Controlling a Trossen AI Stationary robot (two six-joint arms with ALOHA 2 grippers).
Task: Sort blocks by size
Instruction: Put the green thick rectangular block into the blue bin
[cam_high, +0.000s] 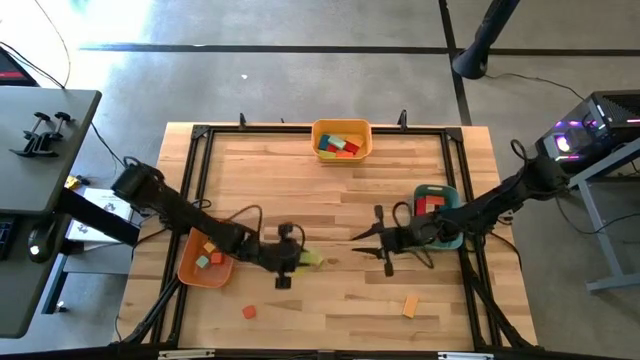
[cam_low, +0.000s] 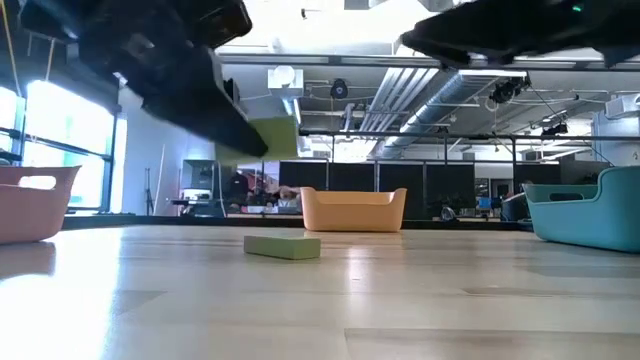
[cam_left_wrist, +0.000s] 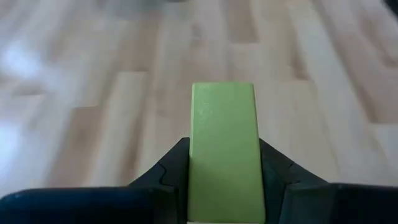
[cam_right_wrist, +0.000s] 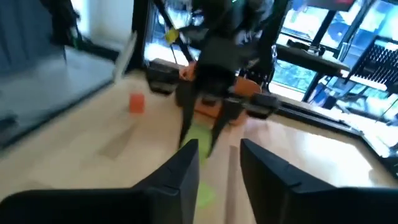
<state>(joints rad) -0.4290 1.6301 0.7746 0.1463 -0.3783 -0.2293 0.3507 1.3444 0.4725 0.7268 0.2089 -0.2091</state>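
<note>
My left gripper (cam_high: 294, 261) is shut on a light green block (cam_left_wrist: 222, 137), a longer bar, held above the table's middle. A second light green block (cam_low: 282, 246) lies flat on the table below it. My right gripper (cam_high: 358, 238) hovers open a short way to the table's right of them, its fingers (cam_right_wrist: 186, 165) pointing toward the left arm with nothing between them. An orange cube (cam_high: 249, 312) and an orange block (cam_high: 410, 305) lie near the front edge. My left gripper pinches the light green block by its two long sides (cam_left_wrist: 196, 158) between its two fingers. The fingers come slanting down from the table's left and lie along the block, whose far end sticks out past them. The block (cam_low: 272, 135) is lifted clear of the table.
A yellow tray (cam_high: 342, 152) with several blocks stands at the far edge. An orange tray (cam_high: 190, 270) with small blocks sits under the left arm. A teal tray (cam_high: 450, 190) with a red block is behind the right gripper. A black frame (cam_high: 195, 170) runs round the table.
</note>
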